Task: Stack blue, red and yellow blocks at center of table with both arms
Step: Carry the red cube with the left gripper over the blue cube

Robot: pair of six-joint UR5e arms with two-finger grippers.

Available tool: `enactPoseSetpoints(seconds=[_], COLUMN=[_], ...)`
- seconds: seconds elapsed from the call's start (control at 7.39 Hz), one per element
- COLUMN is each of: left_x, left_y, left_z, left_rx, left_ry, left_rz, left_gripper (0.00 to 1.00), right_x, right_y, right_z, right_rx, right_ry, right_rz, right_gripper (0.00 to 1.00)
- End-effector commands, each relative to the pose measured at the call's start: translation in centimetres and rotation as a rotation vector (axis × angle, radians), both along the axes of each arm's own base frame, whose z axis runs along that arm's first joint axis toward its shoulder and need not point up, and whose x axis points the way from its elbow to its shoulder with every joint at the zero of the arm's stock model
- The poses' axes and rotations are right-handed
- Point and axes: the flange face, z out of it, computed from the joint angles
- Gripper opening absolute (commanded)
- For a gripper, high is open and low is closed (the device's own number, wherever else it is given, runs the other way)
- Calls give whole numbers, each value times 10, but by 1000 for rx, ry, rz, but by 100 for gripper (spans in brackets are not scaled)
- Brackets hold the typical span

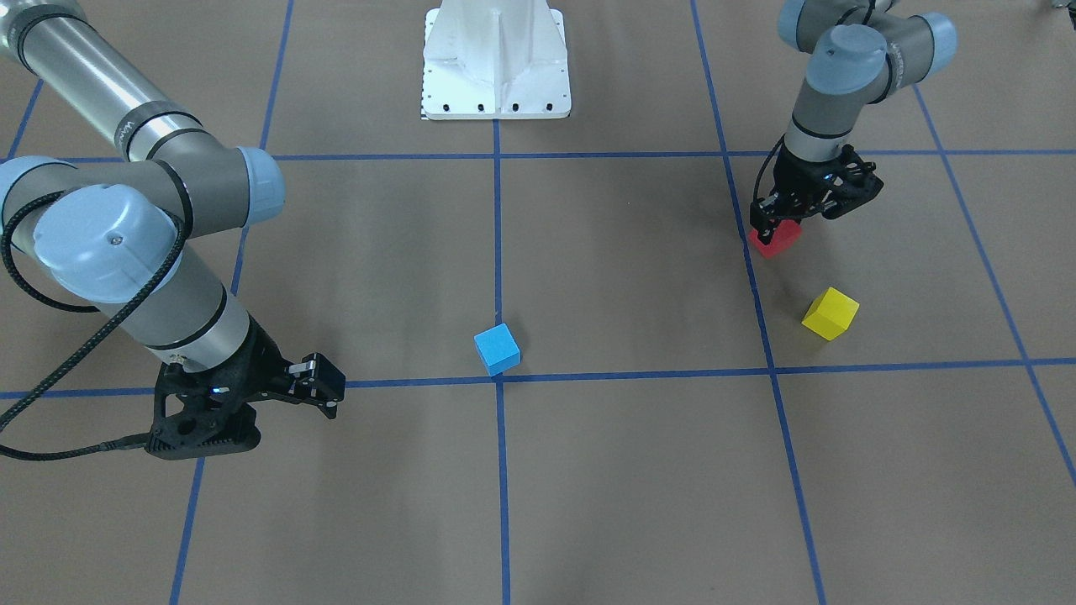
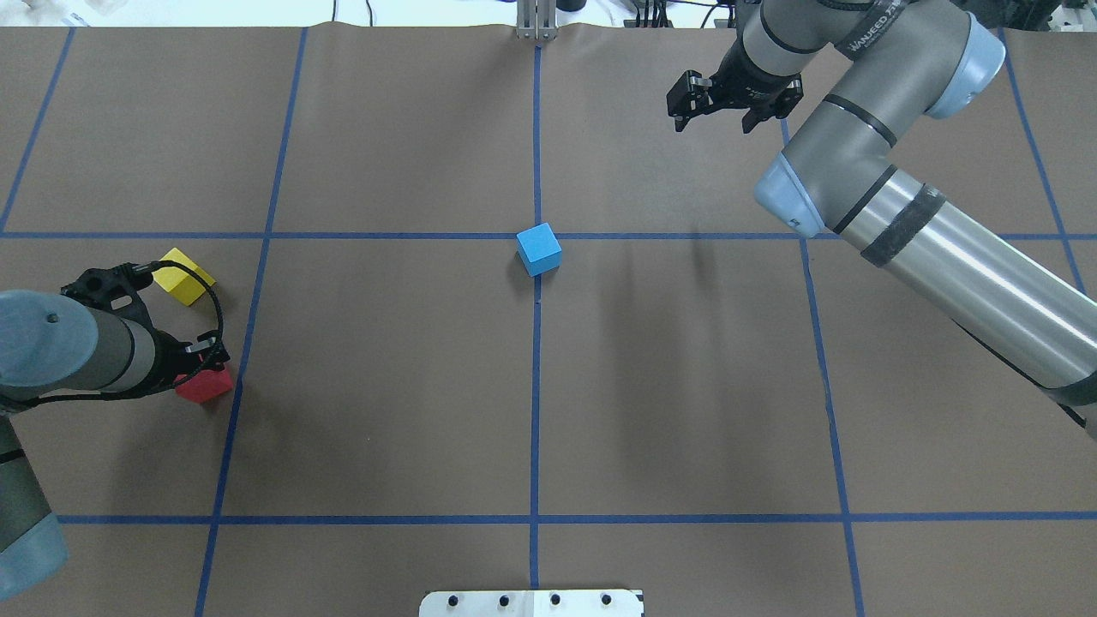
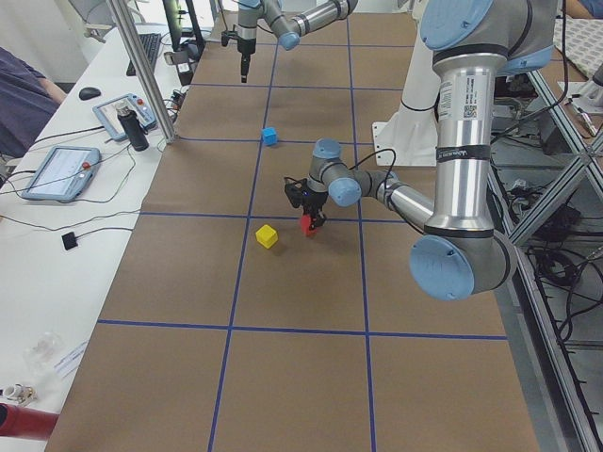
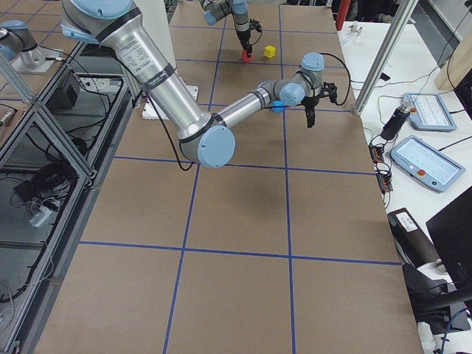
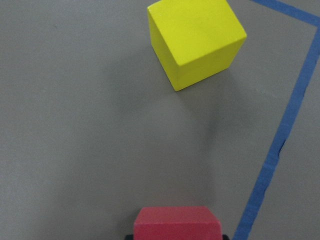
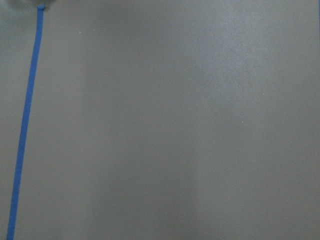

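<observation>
Stacking is barely starting: well apart from the centred blue block (image 2: 539, 248), the left pincer (image 1: 775, 225) is pinching the red block (image 1: 778, 242), the yellow block (image 1: 830, 313) is waiting, and the right pincer (image 2: 716, 116) is idling spread.

The table (image 2: 386, 386) is covered in brown paper and divided into squares by blue tape lines (image 2: 536, 411). A blue block (image 2: 539, 248) is set at the centre crossing. A yellow block (image 2: 182, 276) and a red block (image 2: 206, 386) are seen near each other, well apart from it, and a white base plate (image 1: 496, 63) is fixed at the robot's edge.
</observation>
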Motion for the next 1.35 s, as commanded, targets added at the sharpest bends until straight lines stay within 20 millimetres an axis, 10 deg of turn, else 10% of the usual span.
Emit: enactPoseSetpoints(seconds=[0.0,0.41,0.68,0.95,1.22], left_x=[-3,69,133,209,243], left_y=[2,-46,-83,-133,-161], left_z=[-40,-216,-298,-341,-332], left_rx=[38,177,216,242,263], left_ry=[12,-44,-8,14,42], left_rz=[51,219,220,220,206], left_gripper=[0,0,0,0,0], right_x=[1,1,1,2,10], right_y=[1,1,2,1,-2], right_z=[0,4,6,8,16], right_rx=[-1,-4,-8,-8,-1], right_ry=[-2,2,1,3,14], right_rz=[-1,-2,-3,-3,-8], right_gripper=[99,99,99,99,99])
